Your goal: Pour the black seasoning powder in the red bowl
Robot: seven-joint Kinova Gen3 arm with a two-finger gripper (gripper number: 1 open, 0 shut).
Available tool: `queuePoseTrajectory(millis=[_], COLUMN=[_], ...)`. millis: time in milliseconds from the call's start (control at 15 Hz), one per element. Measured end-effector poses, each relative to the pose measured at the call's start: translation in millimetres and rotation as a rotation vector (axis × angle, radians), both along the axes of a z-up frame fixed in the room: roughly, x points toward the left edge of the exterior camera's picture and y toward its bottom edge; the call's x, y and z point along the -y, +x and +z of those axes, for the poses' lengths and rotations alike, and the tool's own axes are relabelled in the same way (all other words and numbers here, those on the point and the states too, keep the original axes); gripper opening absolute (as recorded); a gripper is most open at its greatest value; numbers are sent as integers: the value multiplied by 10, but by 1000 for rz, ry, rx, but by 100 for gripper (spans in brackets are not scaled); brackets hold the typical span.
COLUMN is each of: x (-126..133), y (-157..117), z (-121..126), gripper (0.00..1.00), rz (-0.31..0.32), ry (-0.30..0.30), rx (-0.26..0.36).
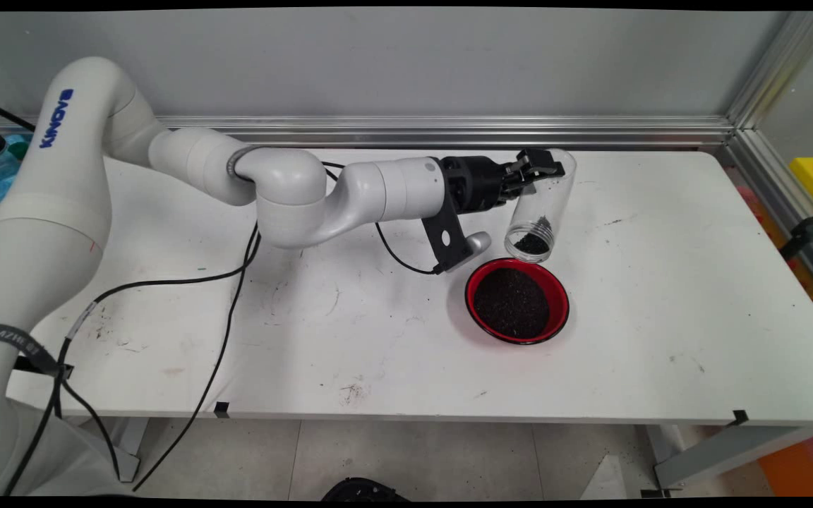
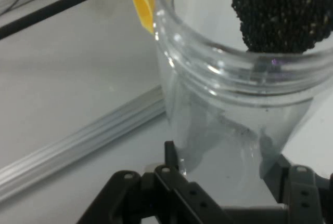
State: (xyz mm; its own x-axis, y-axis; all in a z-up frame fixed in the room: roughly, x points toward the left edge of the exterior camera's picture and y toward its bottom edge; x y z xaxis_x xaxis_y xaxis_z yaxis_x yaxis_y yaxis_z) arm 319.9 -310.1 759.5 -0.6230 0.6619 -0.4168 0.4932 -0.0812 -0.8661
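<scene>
- I am holding my gripper (image 1: pixel 544 166) clamped across the closed end of a clear jar (image 1: pixel 542 204), one finger on each side of its wall, as the hand view shows.
- I am keeping the jar tilted: its long axis is running from my gripper at the far end down toward the near side, with its threaded mouth lowest and facing the near edge.
- Dark granules (image 2: pixel 283 11) are sitting heaped at that mouth.
- A red bowl (image 1: pixel 517 300) is standing on the white worktop (image 1: pixel 660 296), just near of and below the jar's mouth and apart from it; it is already holding a bed of the same dark granules.
</scene>
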Motion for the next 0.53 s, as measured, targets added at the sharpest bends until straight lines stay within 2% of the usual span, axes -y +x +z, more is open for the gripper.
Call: queuePoseTrajectory(millis=[333,533], x=[17,12], y=[48,139], z=[77,150], gripper=[0,0], rz=[23,73], ry=[109,170], rx=[-63,-110])
